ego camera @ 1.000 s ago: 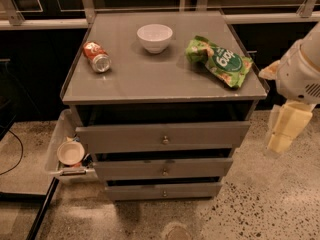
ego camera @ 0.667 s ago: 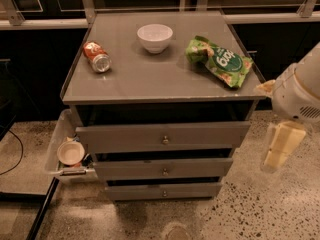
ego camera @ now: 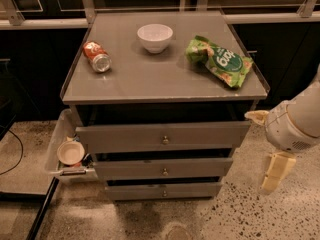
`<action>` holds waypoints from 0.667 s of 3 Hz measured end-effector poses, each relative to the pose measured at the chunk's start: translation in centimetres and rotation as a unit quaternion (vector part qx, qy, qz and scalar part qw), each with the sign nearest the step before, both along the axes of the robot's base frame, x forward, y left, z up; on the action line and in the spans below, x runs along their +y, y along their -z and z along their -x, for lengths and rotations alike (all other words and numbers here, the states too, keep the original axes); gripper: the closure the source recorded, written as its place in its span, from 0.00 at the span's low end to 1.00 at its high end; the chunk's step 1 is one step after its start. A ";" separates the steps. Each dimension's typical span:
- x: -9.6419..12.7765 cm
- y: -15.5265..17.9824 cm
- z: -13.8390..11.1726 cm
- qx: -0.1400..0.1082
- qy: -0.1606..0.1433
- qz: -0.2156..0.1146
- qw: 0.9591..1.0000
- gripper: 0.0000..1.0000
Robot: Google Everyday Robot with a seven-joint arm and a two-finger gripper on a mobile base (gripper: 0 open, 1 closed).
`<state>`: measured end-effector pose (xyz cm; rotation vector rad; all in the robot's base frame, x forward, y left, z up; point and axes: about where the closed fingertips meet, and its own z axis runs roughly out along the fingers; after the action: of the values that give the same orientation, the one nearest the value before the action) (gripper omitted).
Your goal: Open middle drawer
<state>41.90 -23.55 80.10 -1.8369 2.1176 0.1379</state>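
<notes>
The grey cabinet [ego camera: 165, 79] has three drawer fronts stacked below its top. The middle drawer [ego camera: 200, 167] is the mid-sized grey front with a small round knob [ego camera: 164, 172]. It sits between the wider top front [ego camera: 120, 136] and the narrower bottom front [ego camera: 135, 191], and it stands out only slightly from the frame. My gripper [ego camera: 275, 174] hangs low at the right of the cabinet, below my white arm [ego camera: 296, 121]. It is apart from the drawers and holds nothing that I can see.
On the cabinet top are a white bowl [ego camera: 155, 36], an orange can [ego camera: 97, 56] lying on its side and a green snack bag [ego camera: 220, 60]. A side tray [ego camera: 54, 149] on the left holds a small bowl [ego camera: 70, 152]. A black cable [ego camera: 15, 156] crosses the speckled floor.
My arm and gripper have dropped lower beside the cabinet's right side. The drawers and the things on top have not moved.
</notes>
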 end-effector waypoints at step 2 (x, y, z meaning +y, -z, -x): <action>0.2 1.5 -0.1 0.015 0.002 -0.017 1.000 0.00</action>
<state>41.97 -23.34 78.60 -1.8223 2.1248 0.2015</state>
